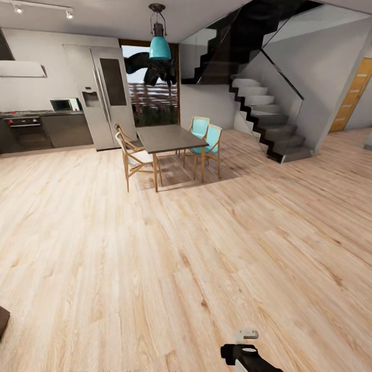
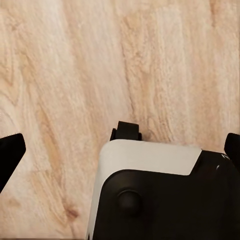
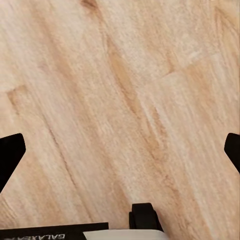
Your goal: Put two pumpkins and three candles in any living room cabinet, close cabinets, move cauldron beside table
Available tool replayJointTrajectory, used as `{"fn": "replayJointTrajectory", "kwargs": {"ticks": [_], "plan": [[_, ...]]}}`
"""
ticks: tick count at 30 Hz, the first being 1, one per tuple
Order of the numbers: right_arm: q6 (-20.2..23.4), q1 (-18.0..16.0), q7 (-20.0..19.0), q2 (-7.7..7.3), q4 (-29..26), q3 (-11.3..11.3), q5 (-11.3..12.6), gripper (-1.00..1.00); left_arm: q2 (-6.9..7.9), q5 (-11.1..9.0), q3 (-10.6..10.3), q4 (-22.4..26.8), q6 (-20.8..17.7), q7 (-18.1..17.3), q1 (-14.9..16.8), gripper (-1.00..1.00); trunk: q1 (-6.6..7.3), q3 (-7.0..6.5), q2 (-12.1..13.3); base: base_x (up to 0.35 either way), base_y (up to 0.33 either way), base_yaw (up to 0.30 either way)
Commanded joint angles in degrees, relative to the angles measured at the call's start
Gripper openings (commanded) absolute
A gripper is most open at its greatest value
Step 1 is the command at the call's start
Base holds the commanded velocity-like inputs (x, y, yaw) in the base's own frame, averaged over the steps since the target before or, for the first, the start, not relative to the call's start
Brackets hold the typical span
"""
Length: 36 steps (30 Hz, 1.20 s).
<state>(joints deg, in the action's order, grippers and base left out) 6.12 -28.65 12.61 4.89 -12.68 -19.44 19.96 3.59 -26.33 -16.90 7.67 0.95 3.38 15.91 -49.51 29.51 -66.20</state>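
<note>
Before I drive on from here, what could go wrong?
1. The dining table and its chairs stand straight ahead; rolling forward could clip a chair leg.
2. The staircase juts onto the floor at the right, so a wide right turn could catch its lowest steps.
3. Both wrist views look at bare planks, with the fingers spread and holding nothing. No pumpkin, candle or cauldron is in sight, so you may be heading away from the living room.

In transit over pale plank floor (image 1: 155,258). Dining table (image 1: 165,137) with chairs at 12 o'clock, stairs (image 1: 268,124) at 1. Dark brown corner (image 1: 2,318) at 8 o'clock; I can't identify it.
</note>
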Motion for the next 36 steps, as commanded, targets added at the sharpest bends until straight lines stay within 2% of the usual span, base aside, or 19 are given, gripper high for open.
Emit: {"fn": "replayJointTrajectory", "kwargs": {"ticks": [1, 36], "plan": [[0.4, 0.0, 0.4, -0.04, -0.1, -0.5, 0.4, 1.00, 0.01, -0.5, -0.5, 0.0, 0.1, 0.2, 0.0, 1.00, 0.00, 0.13, 0.0, 0.000, 0.000, 0.185], [0.4, 0.0, 0.2, -0.04, -0.1, -0.5, 0.5, 1.00, 0.01, -0.5, -0.5, 0.0, 0.1, 0.2, 0.0, 1.00, 0.00, 2.51, 0.0, 0.000, 0.000, 0.200]]}}
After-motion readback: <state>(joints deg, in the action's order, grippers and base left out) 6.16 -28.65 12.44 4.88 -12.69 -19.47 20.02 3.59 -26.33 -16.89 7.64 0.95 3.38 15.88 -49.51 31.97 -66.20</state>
